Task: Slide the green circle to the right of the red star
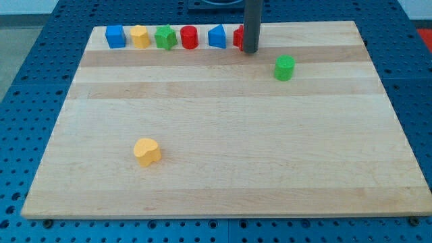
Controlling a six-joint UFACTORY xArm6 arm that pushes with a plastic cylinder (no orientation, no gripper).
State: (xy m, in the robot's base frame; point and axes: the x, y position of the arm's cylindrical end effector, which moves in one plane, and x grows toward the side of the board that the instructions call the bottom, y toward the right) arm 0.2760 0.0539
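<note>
Our tip (250,50) rests on the wooden board (216,169) near the view's top, carrying nothing, just in front of a red block (238,36) it partly hides; shape unclear. We have no fingers, only the rod. The green circle (285,67) lies apart, toward the view's lower right of our tip. Leftward along the top stand a blue block (217,36), red cylinder (189,36), green block (165,37), yellow block (140,36), blue block (115,36). A yellow heart (147,151) lies lower left.
</note>
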